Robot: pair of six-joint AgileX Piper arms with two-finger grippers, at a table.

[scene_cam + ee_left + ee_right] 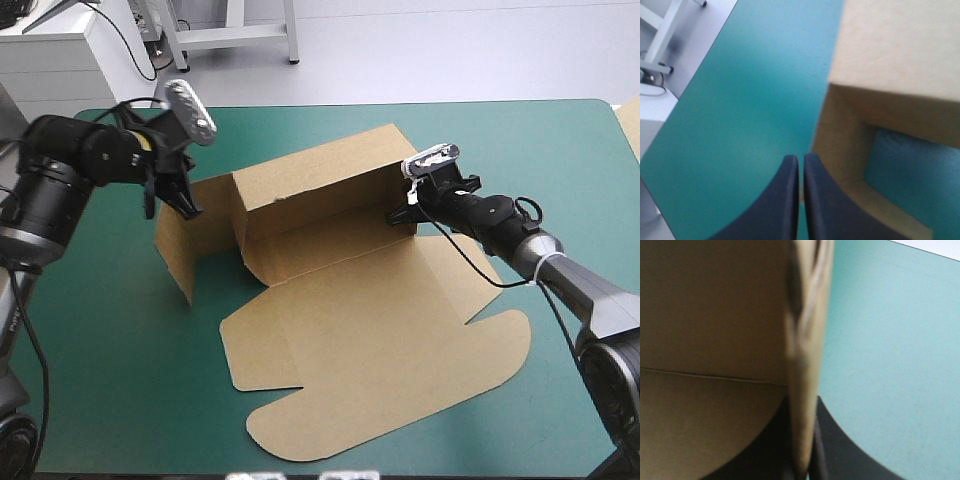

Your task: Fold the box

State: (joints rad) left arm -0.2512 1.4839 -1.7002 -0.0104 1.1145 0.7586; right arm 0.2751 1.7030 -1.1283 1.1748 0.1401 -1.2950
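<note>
The brown box (370,320) lies in the middle of the teal-green table, its lid and front flaps flat toward the near edge. Its back wall stands upright. The left side flap is raised, and my left gripper (188,208) is shut on nothing above its top edge. In the left wrist view the black fingers (801,162) are all but closed beside the standing board (890,50). My right gripper (400,216) is shut on the right end wall where it meets the back wall. In the right wrist view the board's edge (805,340) runs between that gripper (804,407).
Bare teal-green cover (120,380) lies left of and in front of the box, and more (560,160) behind the right arm. A strip of pale board (632,125) shows at the table's far right edge.
</note>
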